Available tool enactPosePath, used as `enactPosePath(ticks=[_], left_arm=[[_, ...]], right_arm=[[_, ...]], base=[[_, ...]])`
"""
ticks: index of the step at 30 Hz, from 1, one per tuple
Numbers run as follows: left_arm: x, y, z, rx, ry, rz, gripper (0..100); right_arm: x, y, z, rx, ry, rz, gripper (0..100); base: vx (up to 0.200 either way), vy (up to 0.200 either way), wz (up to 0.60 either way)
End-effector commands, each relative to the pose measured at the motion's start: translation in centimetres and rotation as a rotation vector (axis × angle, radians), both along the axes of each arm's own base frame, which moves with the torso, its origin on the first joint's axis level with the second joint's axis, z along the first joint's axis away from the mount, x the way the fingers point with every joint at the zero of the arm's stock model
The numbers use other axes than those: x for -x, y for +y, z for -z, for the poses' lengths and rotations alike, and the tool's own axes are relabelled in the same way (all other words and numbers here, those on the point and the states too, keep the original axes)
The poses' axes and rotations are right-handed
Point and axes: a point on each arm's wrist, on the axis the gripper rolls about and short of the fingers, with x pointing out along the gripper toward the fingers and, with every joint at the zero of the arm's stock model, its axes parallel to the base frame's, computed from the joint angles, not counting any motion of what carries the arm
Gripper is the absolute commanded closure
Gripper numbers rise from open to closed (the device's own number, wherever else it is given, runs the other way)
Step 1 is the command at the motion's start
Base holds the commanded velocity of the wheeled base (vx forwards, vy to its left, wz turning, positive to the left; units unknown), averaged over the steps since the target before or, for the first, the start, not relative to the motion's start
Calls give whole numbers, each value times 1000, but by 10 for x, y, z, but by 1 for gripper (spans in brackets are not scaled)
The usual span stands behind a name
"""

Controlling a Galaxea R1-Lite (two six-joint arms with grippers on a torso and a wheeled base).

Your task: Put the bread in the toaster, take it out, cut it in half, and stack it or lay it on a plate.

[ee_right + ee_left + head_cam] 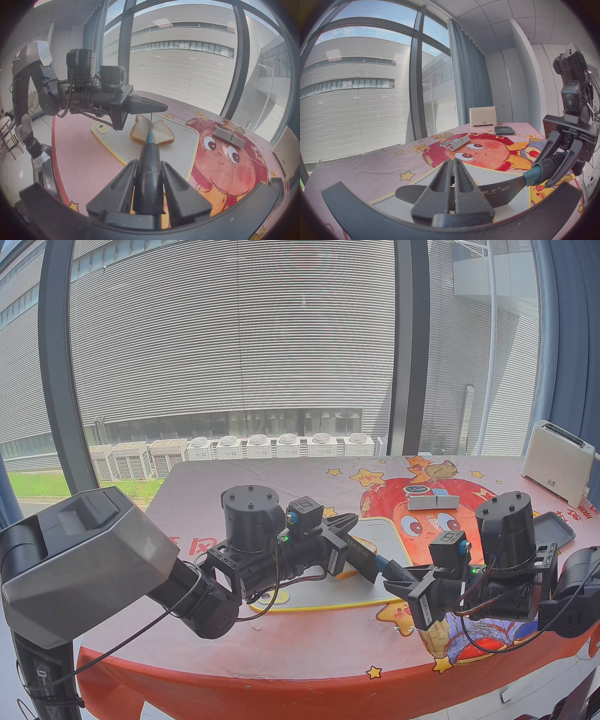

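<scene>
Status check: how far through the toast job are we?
Done, apparently: the bread lies on the cutting board, out of the toaster. In hand: the right gripper holds the knife, blade across the bread's middle; the left gripper, jaws shut, sits over it. Remaining: finish the cut, move halves to the plate.

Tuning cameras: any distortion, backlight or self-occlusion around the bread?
Right wrist view: fisheye bends window frames, corners dark; bread and knife evenly daylit. Left wrist view: same bending; left gripper hides most of the bread. Head view: bright window behind, shadows soft.
</scene>
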Motion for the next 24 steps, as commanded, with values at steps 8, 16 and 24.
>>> enactPosePath(ticks=[8, 16, 24], left_arm=[[2, 2, -11, 17, -22, 0, 100], [11, 8, -37, 50, -63, 0, 100], [19, 16, -75, 156, -102, -10, 100]], right_arm=[[1, 0, -2, -4, -5, 0, 100], [1, -1, -2, -5, -6, 0, 100], [1, 0, -1, -2, -3, -2, 100]], base=[[0, 0, 0], [0, 0, 0], [0, 0, 0]])
